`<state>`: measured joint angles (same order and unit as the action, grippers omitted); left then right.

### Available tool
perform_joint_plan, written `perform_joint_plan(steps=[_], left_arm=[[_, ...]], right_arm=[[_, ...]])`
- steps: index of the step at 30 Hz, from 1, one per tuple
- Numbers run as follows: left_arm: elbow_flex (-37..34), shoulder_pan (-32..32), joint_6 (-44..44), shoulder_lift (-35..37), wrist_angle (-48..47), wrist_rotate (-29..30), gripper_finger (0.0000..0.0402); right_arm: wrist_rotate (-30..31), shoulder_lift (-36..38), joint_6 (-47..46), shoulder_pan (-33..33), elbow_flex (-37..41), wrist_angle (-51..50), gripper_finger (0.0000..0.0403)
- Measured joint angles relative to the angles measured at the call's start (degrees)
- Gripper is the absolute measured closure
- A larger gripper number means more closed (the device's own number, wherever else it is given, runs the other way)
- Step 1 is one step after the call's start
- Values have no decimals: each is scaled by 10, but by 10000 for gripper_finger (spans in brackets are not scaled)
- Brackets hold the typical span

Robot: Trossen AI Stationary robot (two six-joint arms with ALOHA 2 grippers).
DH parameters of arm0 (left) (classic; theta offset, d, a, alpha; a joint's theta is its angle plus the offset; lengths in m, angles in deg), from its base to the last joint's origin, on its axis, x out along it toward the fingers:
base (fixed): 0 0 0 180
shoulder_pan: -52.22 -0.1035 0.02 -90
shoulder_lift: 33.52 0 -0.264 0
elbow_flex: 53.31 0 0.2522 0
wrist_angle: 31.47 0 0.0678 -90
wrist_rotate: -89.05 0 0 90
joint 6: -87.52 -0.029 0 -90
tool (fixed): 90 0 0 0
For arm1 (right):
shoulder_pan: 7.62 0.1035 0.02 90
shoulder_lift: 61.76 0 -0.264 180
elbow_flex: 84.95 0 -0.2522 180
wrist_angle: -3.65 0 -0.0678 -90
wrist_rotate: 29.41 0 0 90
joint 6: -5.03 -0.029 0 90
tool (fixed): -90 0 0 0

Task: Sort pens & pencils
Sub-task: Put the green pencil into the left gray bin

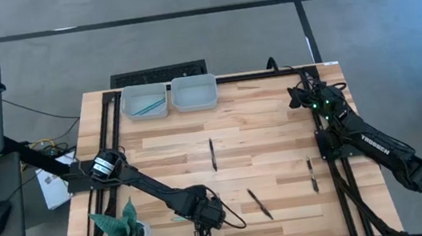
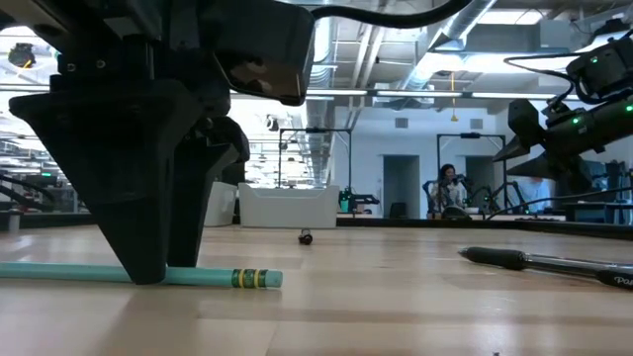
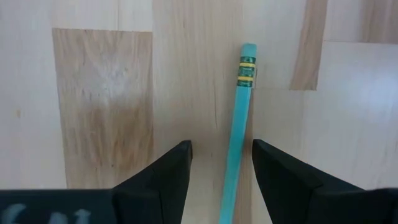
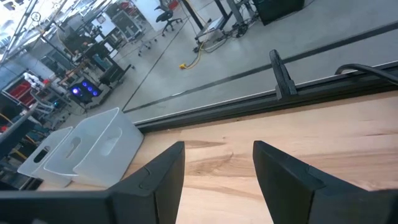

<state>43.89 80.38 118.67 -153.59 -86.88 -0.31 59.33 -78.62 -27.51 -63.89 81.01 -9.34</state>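
Teal pencil lies flat on the surface between the left hand's open fingers, nearer one than the other. Centre them over it before closing. Its tip end shows to the left of the hand. Right hand waits open, empty, near the far edge.

A robotics laboratory in an open industrial hall: pale butcher-block wooden table on a black metal frame, polished grey concrete floor, exposed ceiling ducts, rolling office chairs, a seated person beyond.
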Motion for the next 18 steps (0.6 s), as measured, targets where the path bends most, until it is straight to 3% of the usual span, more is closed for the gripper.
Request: perform_joint_plan(steps=[18], left_arm=[[-21,3,6,2,8,-29,233]], right_arm=[[0,0,0,0,0,0,191]])
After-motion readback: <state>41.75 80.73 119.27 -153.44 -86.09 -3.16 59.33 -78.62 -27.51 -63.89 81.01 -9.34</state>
